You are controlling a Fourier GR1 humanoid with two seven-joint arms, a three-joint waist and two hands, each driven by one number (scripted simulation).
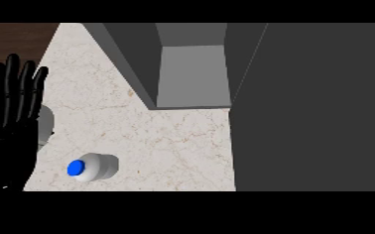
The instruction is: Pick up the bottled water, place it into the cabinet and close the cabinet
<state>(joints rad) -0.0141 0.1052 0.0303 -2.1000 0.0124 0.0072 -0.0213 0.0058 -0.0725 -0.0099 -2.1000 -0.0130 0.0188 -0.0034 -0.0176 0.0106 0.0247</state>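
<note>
The bottled water (91, 167) stands upright on the pale marble counter (168, 144) at the lower left, seen from above as a white body with a blue cap. My left hand (16, 114) rests at the view's left edge, fingers straight and pointing up, a short way left of and above the bottle and apart from it. It holds nothing. The grey cabinet (192, 74) stands open at the counter's back, its inside bare. Its open door (307, 109) fills the view's right side. My right hand does not show.
A grey round object (45, 124) sits half hidden behind my left hand at the counter's left edge. Dark wood floor (26, 37) shows beyond the counter at the upper left. Bare counter lies between the bottle and the cabinet's mouth.
</note>
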